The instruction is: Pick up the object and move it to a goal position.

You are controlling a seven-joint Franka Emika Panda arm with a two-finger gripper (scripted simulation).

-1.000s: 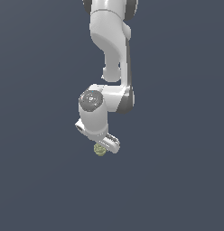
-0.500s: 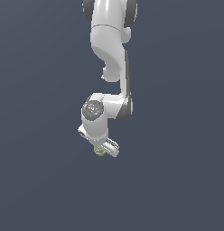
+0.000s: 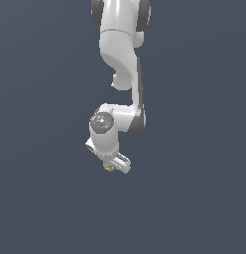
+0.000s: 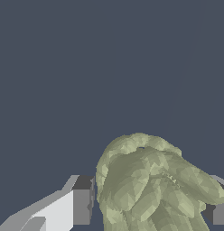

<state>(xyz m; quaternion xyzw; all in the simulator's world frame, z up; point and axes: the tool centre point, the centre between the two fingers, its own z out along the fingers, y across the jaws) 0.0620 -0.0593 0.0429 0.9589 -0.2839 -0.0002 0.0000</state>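
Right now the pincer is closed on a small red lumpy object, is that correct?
The pincer is still open, and the colour is wrong: the object between the fingers of the pincer is olive yellow-green, not red. The wrist view shows this plainly.

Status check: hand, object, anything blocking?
Hand still open around the object, fingers either side. Olive-green lump just shows beneath the hand in the exterior view. Nothing else in view, no obstruction seen.

Flat even simulator light, no cast shadows, no glare, sharp, dim slate backdrop
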